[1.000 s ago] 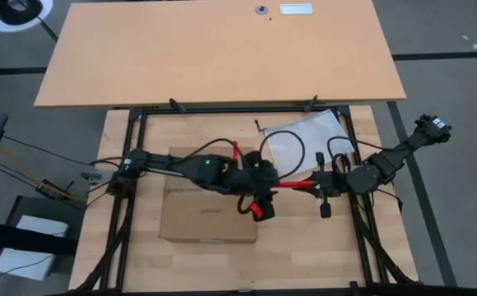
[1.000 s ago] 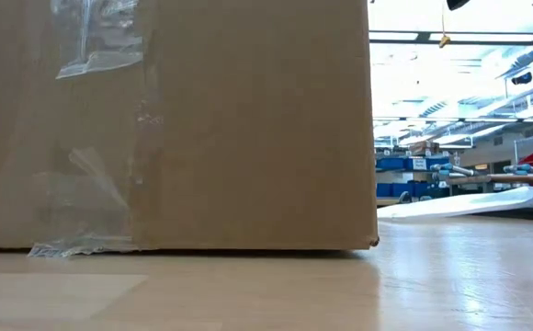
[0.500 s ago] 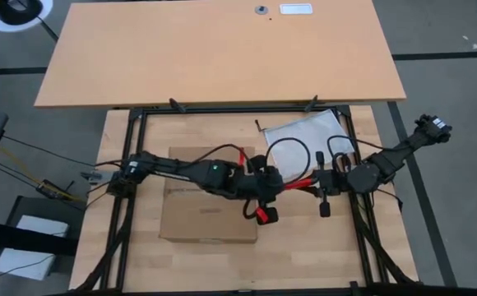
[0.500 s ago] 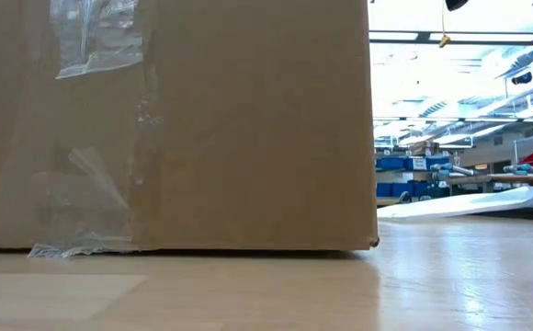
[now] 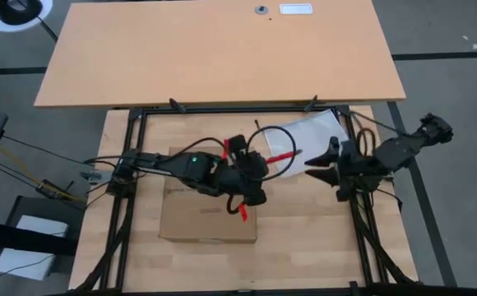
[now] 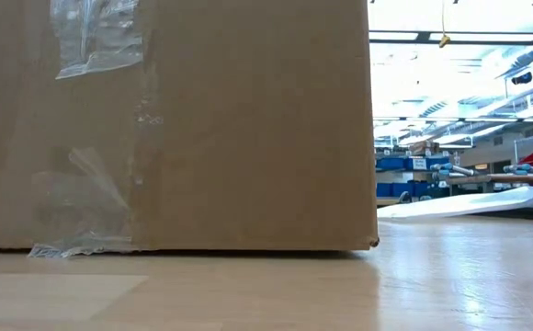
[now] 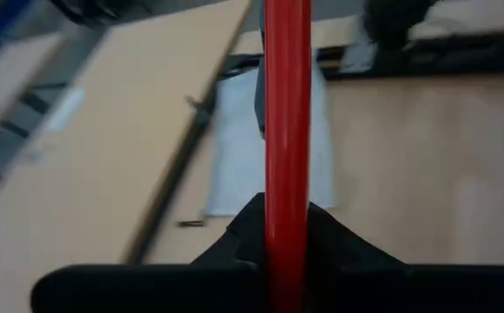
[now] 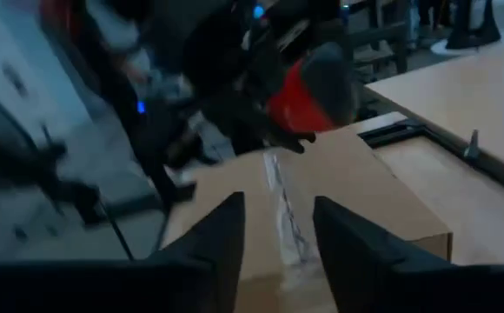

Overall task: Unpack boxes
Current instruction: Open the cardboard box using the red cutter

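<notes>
Brown cardboard shipping carton [image 5: 208,197], flaps shut, clear tape strip along top seam, sitting left of centre on pale wood tabletop [image 5: 304,247] inside black metal frame [image 5: 136,164]. Carton's front edge near tabletop's front edge; bare wood strip on left, wide bare wood on right and front-right. In low view carton [image 6: 170,124] filling left two thirds, flat matte side, crinkled clear tape [image 6: 83,207] peeling at bottom, square corner resting on smooth glossy wood [image 6: 450,276]; open tabletop beyond that corner.

Left tool [image 5: 251,191] over carton's right top edge, pinching long red-handled box cutter [image 5: 243,210]; in left wrist view straight smooth red handle [image 7: 287,130] clamped between dark fingers [image 7: 235,252]. Looped black cable [image 5: 271,140] arching above it.

Right tool [image 5: 319,162] above bare wood right of carton, well apart from it, fingers [image 8: 222,239] spread, nothing between them; taped carton top [image 8: 321,191] visible past them.

Flat white sheet lying at back right, corner overhanging frame rail, partly under right arm. Larger tan board [image 5: 222,49] beyond the frame, smooth, edges square.
</notes>
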Robot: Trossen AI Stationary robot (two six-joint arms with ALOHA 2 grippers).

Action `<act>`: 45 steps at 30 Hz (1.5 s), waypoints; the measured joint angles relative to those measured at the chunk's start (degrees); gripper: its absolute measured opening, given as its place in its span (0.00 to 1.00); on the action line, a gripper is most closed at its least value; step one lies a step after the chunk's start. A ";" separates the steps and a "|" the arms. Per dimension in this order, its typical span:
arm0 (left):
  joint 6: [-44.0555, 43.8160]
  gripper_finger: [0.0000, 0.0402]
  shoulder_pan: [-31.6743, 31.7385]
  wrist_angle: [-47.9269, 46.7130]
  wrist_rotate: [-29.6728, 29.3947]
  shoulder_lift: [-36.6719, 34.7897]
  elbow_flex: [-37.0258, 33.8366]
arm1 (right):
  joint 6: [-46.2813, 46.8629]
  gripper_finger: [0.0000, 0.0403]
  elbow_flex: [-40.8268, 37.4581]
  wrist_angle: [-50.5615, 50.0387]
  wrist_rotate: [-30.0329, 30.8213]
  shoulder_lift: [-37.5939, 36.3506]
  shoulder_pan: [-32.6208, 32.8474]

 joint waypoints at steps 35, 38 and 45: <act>20.96 0.10 -1.64 1.49 -10.70 4.54 -0.34 | 27.79 0.59 1.11 2.18 -13.86 7.78 -14.76; 20.98 0.10 -1.46 1.73 -10.64 4.54 -0.34 | 28.91 0.59 1.11 2.49 -16.18 8.28 -16.08; 20.87 0.10 -0.90 2.33 -9.13 4.54 -0.34 | 27.96 0.60 1.11 6.26 -19.83 11.09 -16.38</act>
